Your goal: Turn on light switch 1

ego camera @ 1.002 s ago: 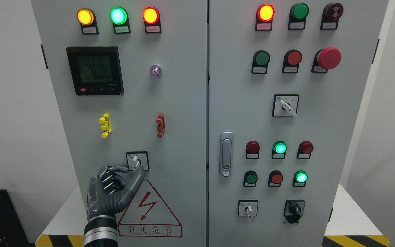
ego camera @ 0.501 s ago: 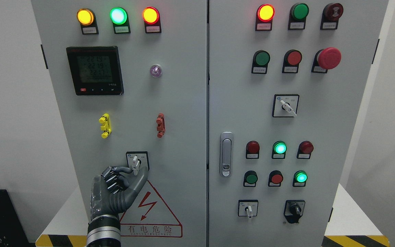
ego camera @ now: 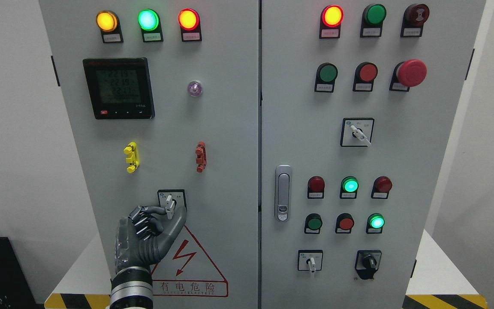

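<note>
Since a second ago the left hand has shifted only very slightly to the right along the cabinet, its forefinger and thumb drawing in on the small white lever of the light switch. That switch sits in a black-framed square low on the left door of the grey cabinet, just above the red triangular warning sign. Its lever stands close to upright, tipped very slightly. The forefinger reaches in from the left and touches the lever, the thumb rises on its right side, and the lever is pinched between them; the other fingers are curled back into the palm. The arm comes up from the bottom edge, left of the middle. Higher on the same door are a yellow clip, a red clip, a dark meter screen and three lit lamps in amber, green and red. On the right door are more lamps, push buttons, a red mushroom button, three further rotary switches and a metal door handle. No right hand shows.
</note>
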Available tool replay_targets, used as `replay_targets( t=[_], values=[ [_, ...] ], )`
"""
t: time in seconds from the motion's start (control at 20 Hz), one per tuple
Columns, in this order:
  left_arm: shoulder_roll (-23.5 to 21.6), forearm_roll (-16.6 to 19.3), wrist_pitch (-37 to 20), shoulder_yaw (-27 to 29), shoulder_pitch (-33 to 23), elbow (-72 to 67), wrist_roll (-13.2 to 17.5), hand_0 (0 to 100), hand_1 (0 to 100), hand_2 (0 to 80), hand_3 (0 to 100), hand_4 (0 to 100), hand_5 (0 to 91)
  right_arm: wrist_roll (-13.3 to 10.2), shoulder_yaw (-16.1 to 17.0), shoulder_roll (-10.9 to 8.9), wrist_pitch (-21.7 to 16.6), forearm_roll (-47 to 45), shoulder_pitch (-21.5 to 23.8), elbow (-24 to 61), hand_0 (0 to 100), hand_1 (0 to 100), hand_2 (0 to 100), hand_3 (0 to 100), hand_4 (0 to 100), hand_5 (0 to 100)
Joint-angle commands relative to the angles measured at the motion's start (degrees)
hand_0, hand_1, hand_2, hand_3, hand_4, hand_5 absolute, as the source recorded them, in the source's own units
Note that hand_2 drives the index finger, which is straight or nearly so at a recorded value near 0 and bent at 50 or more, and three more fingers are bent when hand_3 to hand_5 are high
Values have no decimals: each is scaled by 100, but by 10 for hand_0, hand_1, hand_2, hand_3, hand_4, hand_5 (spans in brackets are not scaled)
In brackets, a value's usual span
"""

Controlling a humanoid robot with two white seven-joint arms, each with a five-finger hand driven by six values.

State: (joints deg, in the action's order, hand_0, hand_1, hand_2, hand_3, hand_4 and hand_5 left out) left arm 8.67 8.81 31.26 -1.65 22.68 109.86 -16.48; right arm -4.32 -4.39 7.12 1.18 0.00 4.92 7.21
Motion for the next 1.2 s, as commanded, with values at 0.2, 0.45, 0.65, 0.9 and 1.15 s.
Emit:
replay_targets(
  t=[0.2, 0.45, 0.65, 0.9, 1.15],
  values=[
    [3, 33, 56, -28, 61, -18, -22, 51, 746, 596, 942, 948, 853, 1, 0, 0, 5, -141, 0, 0, 0, 0, 0, 0, 0, 0],
    [3, 33, 144, -28, 61, -18, -22, 63, 745, 599, 944, 950, 854, 1, 0, 0, 5, -141, 0, 0, 0, 0, 0, 0, 0, 0],
    [3, 24, 144, -37, 61, -18, -22, 70, 745, 601, 944, 951, 854, 1, 0, 0, 5, -141, 0, 0, 0, 0, 0, 0, 0, 0],
    [3, 15, 144, -55, 70, -18, -22, 75, 746, 601, 945, 952, 854, 1, 0, 0, 5, -141, 0, 0, 0, 0, 0, 0, 0, 0],
    [3, 24, 144, -55, 70, -18, -22, 80, 747, 602, 945, 954, 854, 1, 0, 0, 5, -141, 0, 0, 0, 0, 0, 0, 0, 0]
  ],
)
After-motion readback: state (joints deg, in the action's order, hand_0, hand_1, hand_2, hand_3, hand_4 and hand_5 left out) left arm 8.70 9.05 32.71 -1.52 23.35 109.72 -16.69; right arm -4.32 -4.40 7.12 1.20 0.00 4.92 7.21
